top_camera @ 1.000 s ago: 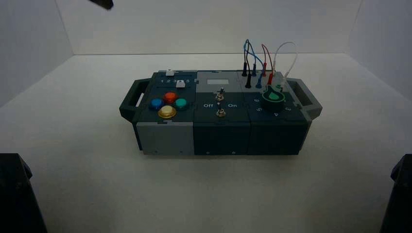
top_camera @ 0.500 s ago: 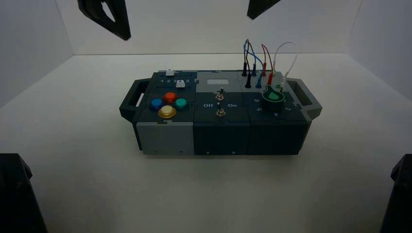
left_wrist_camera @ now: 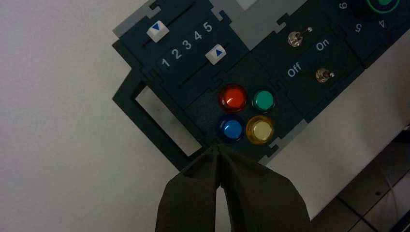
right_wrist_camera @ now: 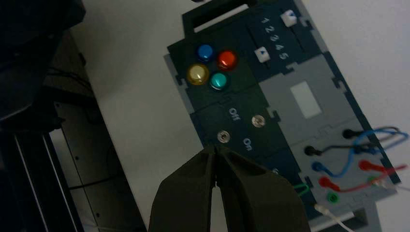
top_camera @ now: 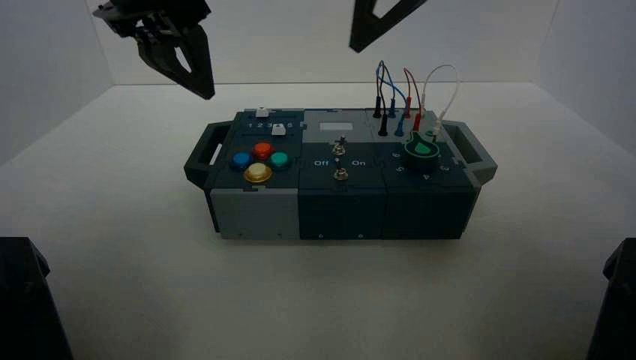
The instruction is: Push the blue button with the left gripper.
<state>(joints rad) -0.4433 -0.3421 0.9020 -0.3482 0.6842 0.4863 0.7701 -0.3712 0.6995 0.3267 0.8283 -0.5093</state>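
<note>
The blue button (top_camera: 241, 160) is the left one of four round buttons on the left part of the box (top_camera: 255, 214). It also shows in the left wrist view (left_wrist_camera: 231, 129) and the right wrist view (right_wrist_camera: 205, 51). My left gripper (top_camera: 204, 91) hangs high above the table, behind and to the left of the box, shut and empty. In its wrist view its tips (left_wrist_camera: 217, 149) meet just short of the blue button, well above it. My right gripper (top_camera: 358, 45) is high above the box's back, shut and empty (right_wrist_camera: 214, 148).
Next to the blue button are a red-orange button (left_wrist_camera: 233, 97), a teal-green button (left_wrist_camera: 263, 100) and a yellow button (left_wrist_camera: 260, 130). Two white sliders (left_wrist_camera: 215, 53), two toggle switches (left_wrist_camera: 295, 38), a green-marked knob (top_camera: 422, 148) and plugged wires (top_camera: 405, 90) sit on the box.
Both grippers have come down into the high view from above. My left gripper has dropped farthest, towards the box's left end. The box has not moved.
</note>
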